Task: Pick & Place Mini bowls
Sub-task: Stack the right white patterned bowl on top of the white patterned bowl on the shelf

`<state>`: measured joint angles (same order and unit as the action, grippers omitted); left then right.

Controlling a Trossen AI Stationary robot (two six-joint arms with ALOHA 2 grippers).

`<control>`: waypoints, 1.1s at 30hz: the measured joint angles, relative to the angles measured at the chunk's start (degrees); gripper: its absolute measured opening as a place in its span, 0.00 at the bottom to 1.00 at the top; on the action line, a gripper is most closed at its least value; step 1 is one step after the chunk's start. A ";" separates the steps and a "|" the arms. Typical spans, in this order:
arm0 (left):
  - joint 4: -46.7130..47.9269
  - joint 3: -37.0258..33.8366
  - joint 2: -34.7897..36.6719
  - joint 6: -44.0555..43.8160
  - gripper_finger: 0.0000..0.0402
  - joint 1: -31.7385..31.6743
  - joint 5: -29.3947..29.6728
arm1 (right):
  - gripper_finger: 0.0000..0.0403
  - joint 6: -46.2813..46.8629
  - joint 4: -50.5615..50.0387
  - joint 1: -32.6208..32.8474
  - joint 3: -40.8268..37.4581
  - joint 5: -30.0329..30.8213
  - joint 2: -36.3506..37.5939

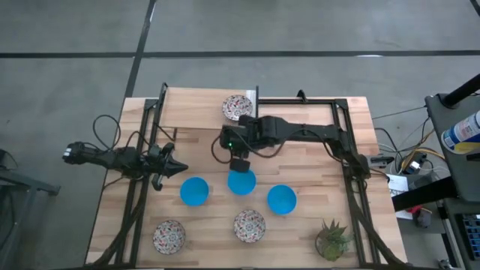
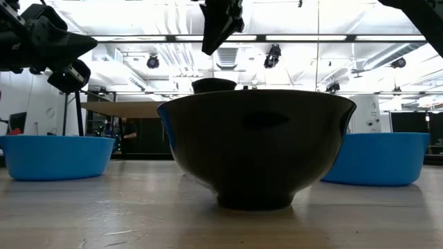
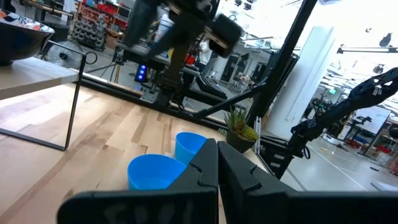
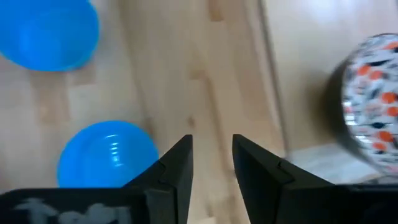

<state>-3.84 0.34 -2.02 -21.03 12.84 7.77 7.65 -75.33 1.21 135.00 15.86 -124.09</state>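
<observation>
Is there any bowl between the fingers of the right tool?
No: in the right wrist view the right tool has an empty gap, with only bare table showing between its fingers.

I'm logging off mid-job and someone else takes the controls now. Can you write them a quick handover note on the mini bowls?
Right gripper: fingers apart, empty, hanging over the table just behind the middle blue bowl.
Left gripper: shut, empty, parked at the left side near the left blue bowl.
Bowls: three blue in a row mid-table, the third to the right; two patterned bowls along the front edge; one patterned bowl on the raised board at the back.
Done: possibly that back bowl, placed.
Left: five bowls on the table, none gripped.
</observation>
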 joint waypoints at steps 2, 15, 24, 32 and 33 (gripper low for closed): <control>-0.01 0.00 0.00 -0.01 0.00 -0.02 0.00 | 0.26 1.33 -0.86 1.01 0.00 -1.34 0.00; 0.00 0.00 0.01 0.00 0.00 -0.01 0.00 | 0.18 1.57 -11.20 6.62 -0.07 -26.81 0.11; 0.00 0.00 0.00 -0.01 0.00 0.00 -0.01 | 0.18 0.48 -12.44 11.43 -0.49 -29.48 0.11; 0.00 0.00 0.01 0.00 0.00 0.00 0.00 | 0.29 4.81 -7.40 11.94 -4.66 -27.45 0.11; 0.00 0.00 0.00 -0.01 0.00 0.00 -0.02 | 0.32 5.71 -6.89 11.92 -5.40 -27.46 0.11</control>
<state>-3.84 0.34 -2.02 -21.04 12.84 7.75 13.36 -82.22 13.13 129.59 -11.60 -123.98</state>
